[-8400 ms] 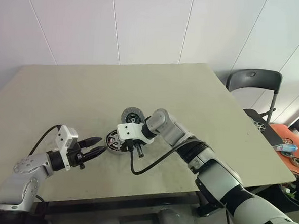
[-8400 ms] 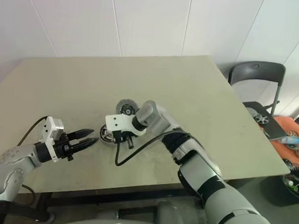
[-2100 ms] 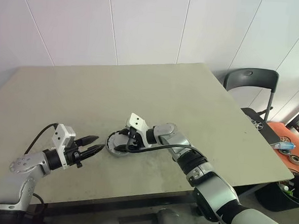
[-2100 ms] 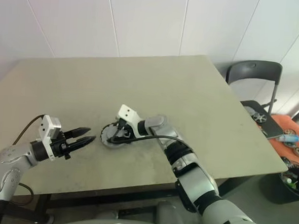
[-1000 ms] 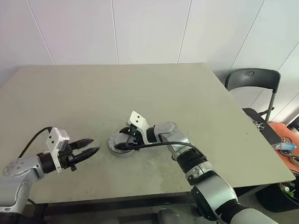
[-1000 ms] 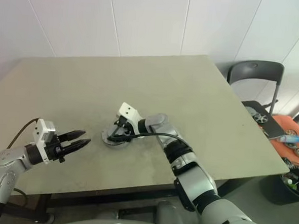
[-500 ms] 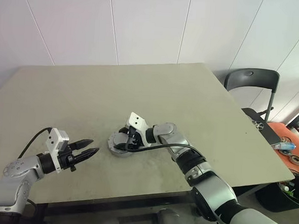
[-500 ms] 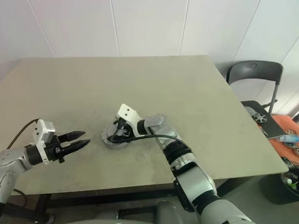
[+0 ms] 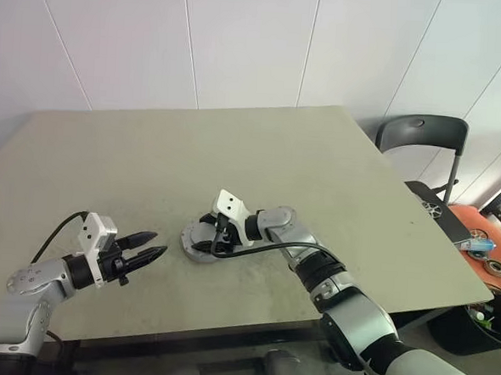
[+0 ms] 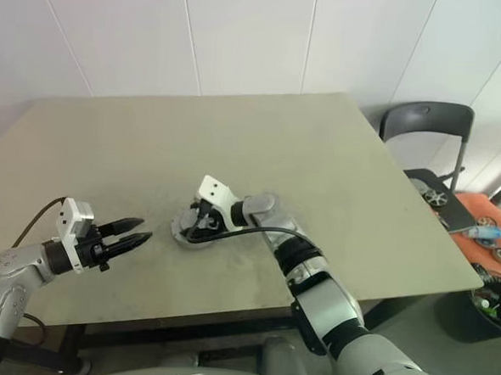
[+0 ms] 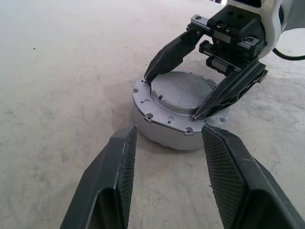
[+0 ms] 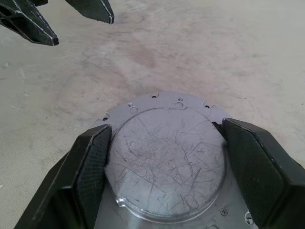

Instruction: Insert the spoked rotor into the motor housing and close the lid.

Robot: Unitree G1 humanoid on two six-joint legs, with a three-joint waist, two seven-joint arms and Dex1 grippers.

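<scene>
Worktop: beige worktop (image 9: 320,158), white panelled wall behind, dark chair (image 9: 419,138) off to its right.
Motor housing: silvery lid (image 12: 167,157) on, the motor housing (image 11: 178,114) sits flat, right between the right jaws.
Right gripper (image 11: 202,76): jaws spread wide, fingertips (image 12: 93,162) flanking the lid's raised disc.
Left gripper (image 9: 149,245): jaws parted, grasping nothing, housing just ahead of their tips.

the left gripper (image 11: 169,138) stands open, nothing between its jaws. just beyond them sits the silvery motor housing (image 11: 177,112), lid apparently on; the right gripper (image 11: 174,98) straddles its raised top, fingertips (image 11: 149,78) seemingly touching.
</scene>
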